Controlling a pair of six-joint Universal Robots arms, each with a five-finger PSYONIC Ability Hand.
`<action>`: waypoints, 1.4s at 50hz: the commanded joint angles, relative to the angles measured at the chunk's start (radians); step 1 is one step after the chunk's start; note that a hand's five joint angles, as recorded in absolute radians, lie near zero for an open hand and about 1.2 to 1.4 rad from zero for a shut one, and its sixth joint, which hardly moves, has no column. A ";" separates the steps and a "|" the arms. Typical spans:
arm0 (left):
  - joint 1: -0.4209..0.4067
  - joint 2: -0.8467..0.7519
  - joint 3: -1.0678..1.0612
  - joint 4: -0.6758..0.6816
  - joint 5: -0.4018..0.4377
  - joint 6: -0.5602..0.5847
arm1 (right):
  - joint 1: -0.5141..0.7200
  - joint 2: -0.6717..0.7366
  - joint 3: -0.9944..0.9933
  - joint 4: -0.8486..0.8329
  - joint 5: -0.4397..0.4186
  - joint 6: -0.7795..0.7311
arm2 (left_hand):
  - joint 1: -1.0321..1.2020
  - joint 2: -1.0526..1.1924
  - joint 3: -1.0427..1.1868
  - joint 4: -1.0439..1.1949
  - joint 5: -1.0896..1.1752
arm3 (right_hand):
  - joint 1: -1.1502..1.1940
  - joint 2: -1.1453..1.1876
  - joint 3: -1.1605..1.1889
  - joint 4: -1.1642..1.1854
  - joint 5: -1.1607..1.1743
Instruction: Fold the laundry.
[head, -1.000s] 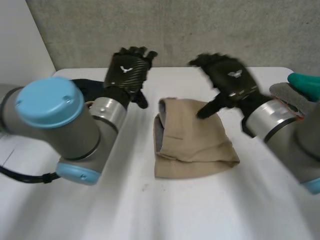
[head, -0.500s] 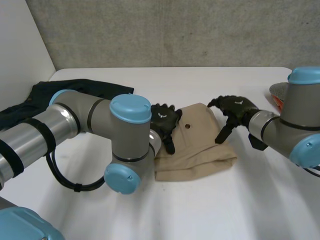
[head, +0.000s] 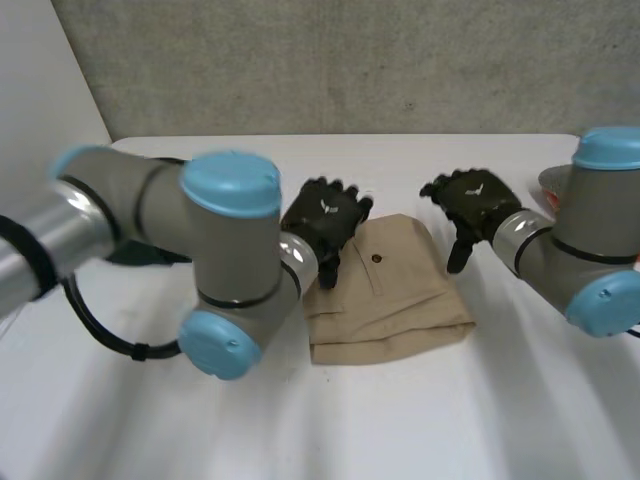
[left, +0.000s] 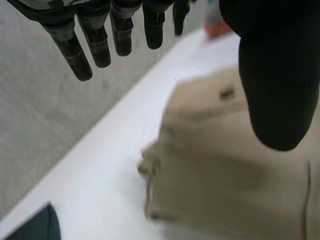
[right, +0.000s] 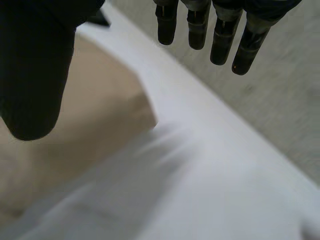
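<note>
**Item:** folded tan garment (head: 385, 290), lying at centre frame on the tabletop (head: 400, 420), its slightly longer axis running roughly from frame top to bottom.

**Left robot hand** (head: 325, 218): fingers straight, grasping nothing, hovering at the garment's upper-left edge; judged the nearer one.

**Right robot hand** (head: 472, 205): likewise released, hanging just beside the upper-right corner, apart from the cloth.

**Other:** dark garment (left: 35, 227) lying well apart from the tan one. Nothing appears to be blocking either approach.

Plain tan garment (head: 385, 290), white table (head: 400, 420), possibly dark navy cloth (left: 37, 227).
</note>
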 joint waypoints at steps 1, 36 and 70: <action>0.058 0.320 -0.165 -0.001 0.251 -0.078 | -0.006 -0.262 0.282 -0.163 -0.008 0.053 | -0.003 -0.029 -0.036 -0.030 -0.047 | 0.017 -0.045 -0.039 -0.057 -0.054; 0.181 0.586 -0.422 -0.033 0.676 -0.233 | 0.144 -0.075 0.572 -0.722 -0.016 -0.073 | 0.000 -0.025 -0.032 -0.027 -0.043 | 0.068 0.006 0.012 -0.006 -0.003; 0.208 0.604 -0.428 -0.031 0.676 -0.234 | -0.026 -0.117 0.310 -0.713 -0.107 -0.045 | 0.000 -0.025 -0.032 -0.027 -0.043 | 1.239 1.177 1.183 1.164 1.168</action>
